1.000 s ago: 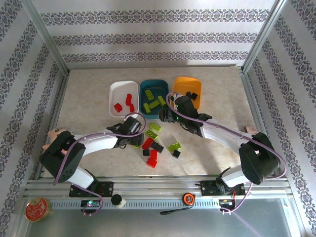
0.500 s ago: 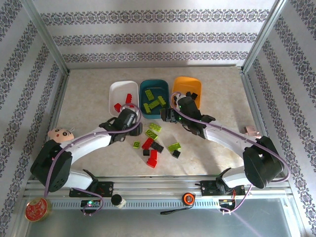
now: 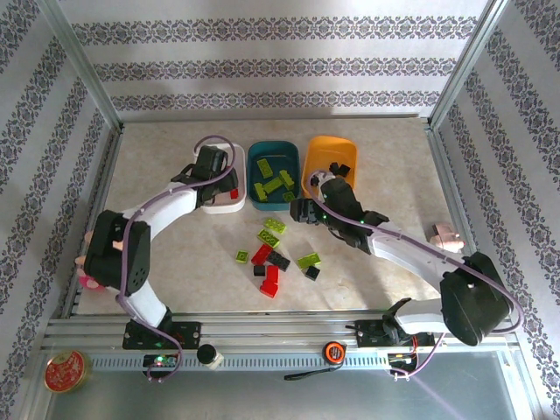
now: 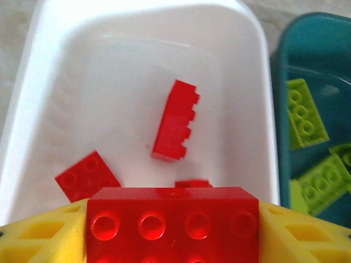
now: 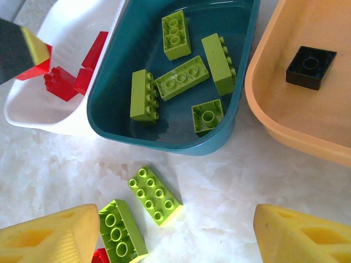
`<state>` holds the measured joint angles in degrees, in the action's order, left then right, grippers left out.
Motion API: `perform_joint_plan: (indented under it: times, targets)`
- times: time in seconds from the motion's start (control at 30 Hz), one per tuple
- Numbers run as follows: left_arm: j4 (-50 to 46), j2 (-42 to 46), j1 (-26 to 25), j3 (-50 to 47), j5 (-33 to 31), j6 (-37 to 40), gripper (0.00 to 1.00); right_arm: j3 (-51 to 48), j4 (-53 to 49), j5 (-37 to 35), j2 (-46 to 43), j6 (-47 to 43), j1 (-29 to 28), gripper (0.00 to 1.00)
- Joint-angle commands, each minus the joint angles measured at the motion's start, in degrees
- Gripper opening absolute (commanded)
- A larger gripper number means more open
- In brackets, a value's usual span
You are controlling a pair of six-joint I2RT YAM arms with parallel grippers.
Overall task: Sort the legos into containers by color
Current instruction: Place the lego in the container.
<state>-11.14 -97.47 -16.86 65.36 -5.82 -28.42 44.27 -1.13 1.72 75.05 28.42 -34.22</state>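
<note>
Left gripper (image 4: 173, 230) is clamped on a red brick (image 4: 173, 213), hanging over the white tub (image 4: 109, 82), left of the tub row in the top view. At least three more red bricks are in that tub, and the centre one (image 4: 175, 120) lies on its side.

Right gripper (image 5: 175, 235) has its fingers wide apart with nothing between them. It's well above the table (image 5: 230, 175), just below the teal tub (image 5: 126, 38).

Teal tub holds five green bricks (image 5: 182, 78). Orange tub (image 5: 285, 109), upper right of the wrist view, holds at least two black bricks (image 5: 311, 67).

Loose bricks (image 3: 271, 258) in green, red and black sit mid-frame in the top view, below the tubs.
</note>
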Motion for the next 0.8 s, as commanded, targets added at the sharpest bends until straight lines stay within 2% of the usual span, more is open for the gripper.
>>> perform_joint_plan:
  times: [0.0,0.1,0.3,0.57,0.77]
  targets:
    - [-1.1,-2.0,2.6,3.8,0.6,0.9,0.70,-1.6,-0.8,-1.5,-2.8,0.6,0.7,0.75]
    - [-1.8,-2.3,3.1,5.5,2.0,0.8,0.83,-2.5,-1.5,-1.6,-4.2,0.8,0.7,0.76]
    - [0.6,6.8,0.9,0.8,6.3,-0.7,0.88,-3.9,-2.2,-0.3,-5.4,0.9,0.8,0.76]
    - [-3.4,23.1,-12.1,-15.8,4.3,0.0,0.89,-5.8,-1.7,0.0,-5.0,1.2,0.7,0.76]
    - [-7.6,27.7,-21.0,-23.8,5.1,-2.5,0.86,-5.9,-0.9,0.4,-4.1,1.5,0.7,0.76]
